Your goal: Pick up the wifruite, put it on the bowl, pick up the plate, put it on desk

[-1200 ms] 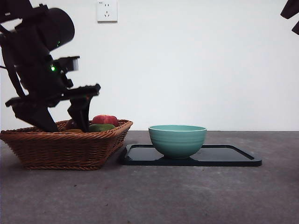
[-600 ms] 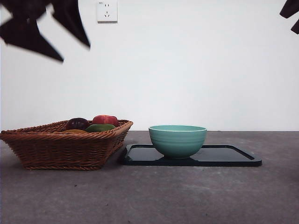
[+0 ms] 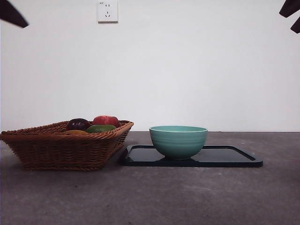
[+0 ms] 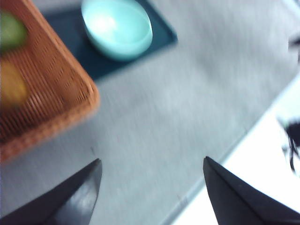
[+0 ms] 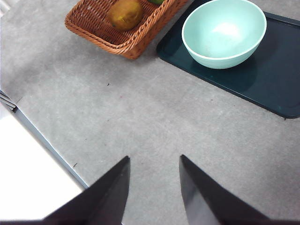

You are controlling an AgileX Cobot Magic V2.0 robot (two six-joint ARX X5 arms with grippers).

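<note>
The wifruite (image 5: 125, 13), golden-brown and oval, lies in the wicker basket (image 3: 61, 147); the front view shows only a sliver of the wifruite (image 3: 75, 132) above the rim. The teal bowl (image 3: 178, 140) stands empty on a dark rectangular plate (image 3: 234, 157). My left gripper (image 4: 151, 159) is open and holds nothing, high above the desk (image 3: 150, 197) beside the basket; its view is blurred. It shows as a black tip (image 3: 11, 13) at the top left corner. My right gripper (image 5: 154, 157) is open, high over the desk's near side.
The basket (image 5: 136, 40) also holds a red apple (image 3: 106, 120), a dark purple fruit (image 3: 78, 123) and a green fruit (image 3: 101, 128). The other arm's tip (image 3: 291, 14) shows at the top right corner. A wall socket (image 3: 107, 10) is behind.
The left arm, which reached down into the basket a second ago, has risen out of it to the top left corner with nothing in its jaws. The fruits and bowl have not moved.
</note>
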